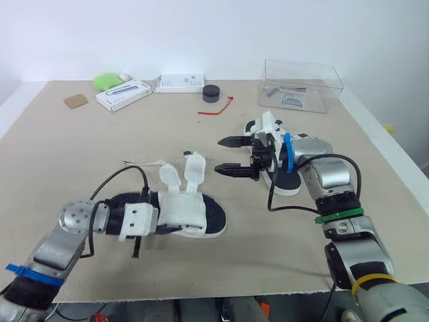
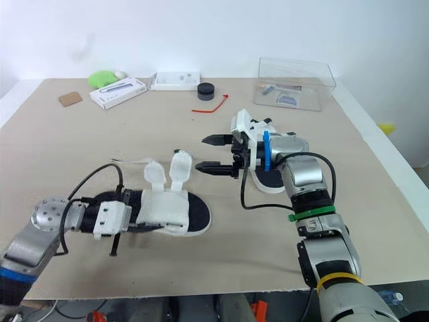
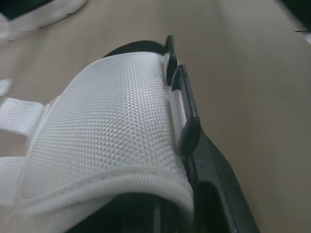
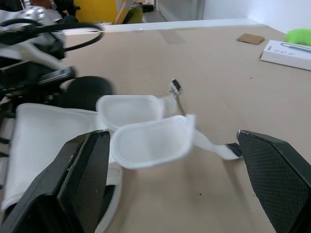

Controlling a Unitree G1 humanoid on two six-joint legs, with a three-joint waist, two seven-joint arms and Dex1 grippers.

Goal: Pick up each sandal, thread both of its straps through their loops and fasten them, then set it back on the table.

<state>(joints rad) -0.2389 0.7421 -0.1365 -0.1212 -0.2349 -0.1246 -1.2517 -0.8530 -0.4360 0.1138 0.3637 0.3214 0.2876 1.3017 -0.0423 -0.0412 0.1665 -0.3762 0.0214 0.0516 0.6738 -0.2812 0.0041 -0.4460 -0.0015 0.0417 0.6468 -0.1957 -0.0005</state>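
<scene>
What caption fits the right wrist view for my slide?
Open right gripper facing two loose white straps of the sandal on the table.

No text, brand or number can be read anywhere. The two white boxes in the upper left of the head views, one lying at an angle [image 1: 123, 94] and one flat behind it [image 1: 179, 82], carry dark printing too small to make out. The items inside the clear plastic container [image 1: 299, 86] at the upper right show no readable label.
</scene>
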